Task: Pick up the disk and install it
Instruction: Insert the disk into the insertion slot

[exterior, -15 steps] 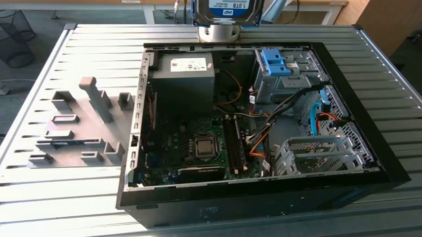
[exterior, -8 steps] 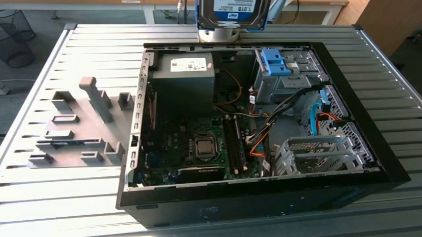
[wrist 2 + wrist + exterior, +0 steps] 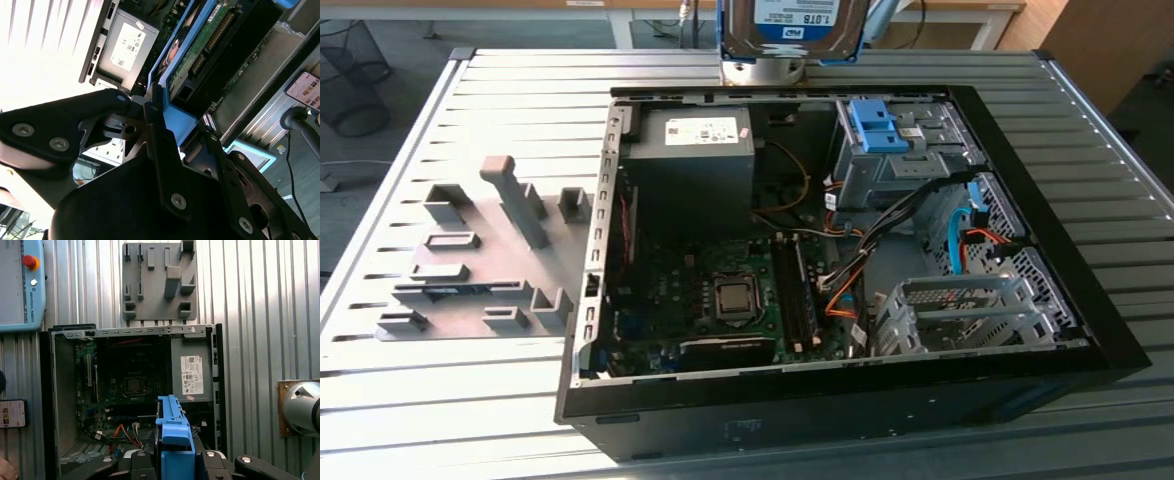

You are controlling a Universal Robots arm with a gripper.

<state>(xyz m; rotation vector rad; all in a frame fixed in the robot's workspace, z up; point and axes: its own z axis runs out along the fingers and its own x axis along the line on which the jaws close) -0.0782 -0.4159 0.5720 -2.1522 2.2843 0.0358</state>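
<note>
Two black metal fingers [image 3: 159, 145] of the gripper [image 3: 180, 119] are closed tight on the blue plastic bracket [image 3: 172, 437] framing the disk [image 3: 790, 22], a flat silver-metal hard drive with a white-and-blue label. In the exterior view the disk hangs lifted, above the far rim of the open black computer case [image 3: 854, 418], beyond the grey power-supply box [image 3: 694, 165]. It is probably stiff, dense and shock-sensitive. Its bare green circuit board [image 3: 210, 45] is exposed, so the bracket edges look the safest hold.
</note>
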